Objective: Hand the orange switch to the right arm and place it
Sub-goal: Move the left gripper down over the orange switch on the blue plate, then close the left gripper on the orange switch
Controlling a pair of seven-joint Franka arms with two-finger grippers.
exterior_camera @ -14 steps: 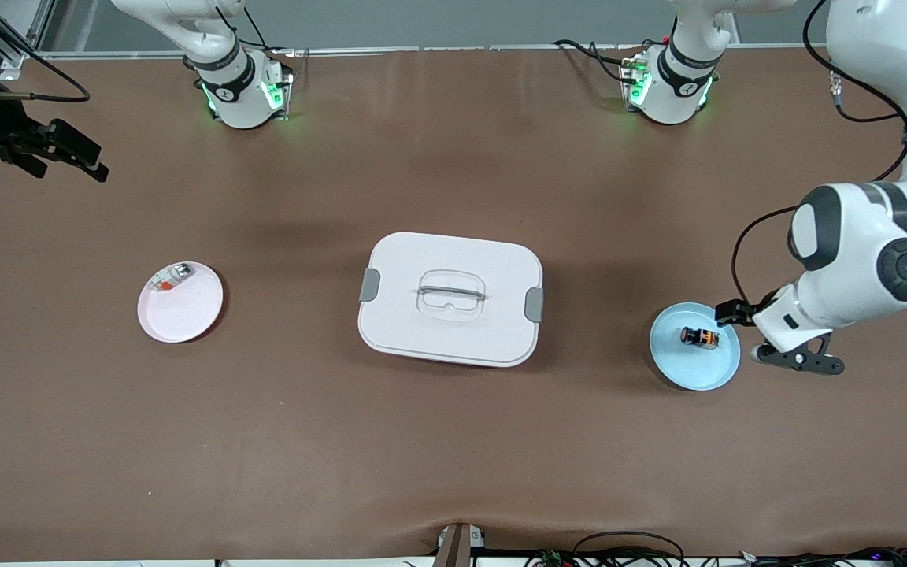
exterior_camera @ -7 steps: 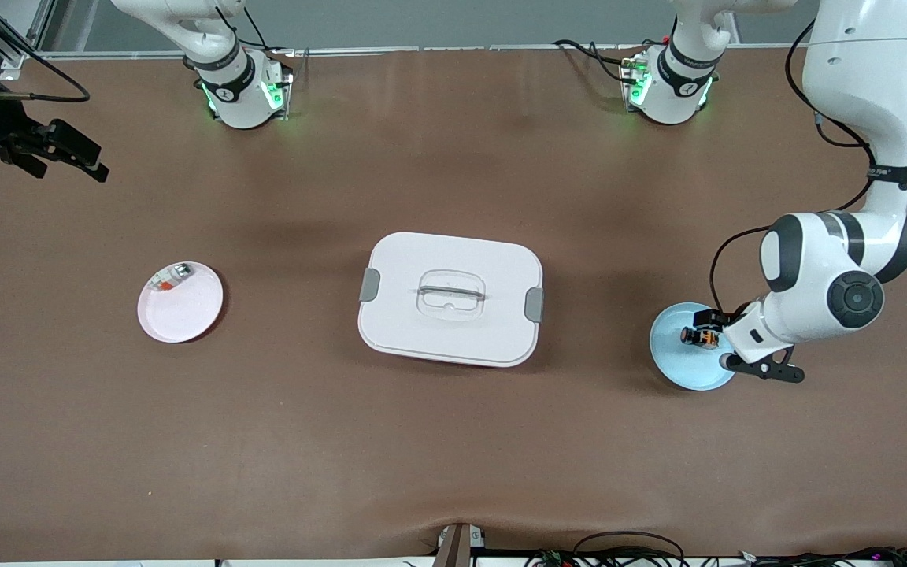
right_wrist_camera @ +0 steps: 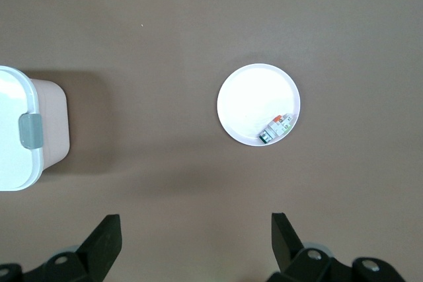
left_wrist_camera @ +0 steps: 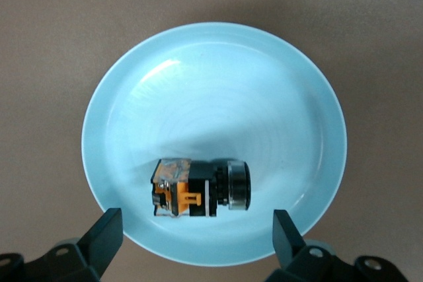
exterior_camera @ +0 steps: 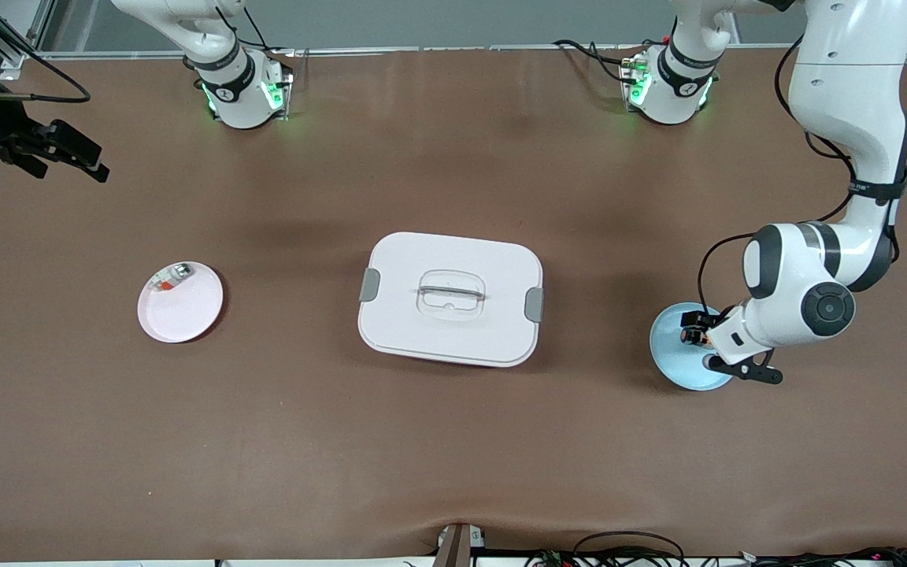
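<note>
The left gripper (left_wrist_camera: 193, 242) hangs with fingers spread wide over the round pale-blue plate (left_wrist_camera: 132, 97), the tiny black-and-orange switch (left_wrist_camera: 198, 188) lying on its side on the plate, between the fingertips. The right gripper (exterior_camera: 68, 153) waits open, well apart from the plate.

In the front view, the left arm's hand covers part of the round pale-blue plate (exterior_camera: 678, 364) and a small part of the tiny black-and-orange switch (exterior_camera: 690, 336) on it. The left gripper (left_wrist_camera: 198, 237) and right gripper (right_wrist_camera: 197, 237) are cut off by their wrist views' edges, only 2 fingertips each showing.
</note>
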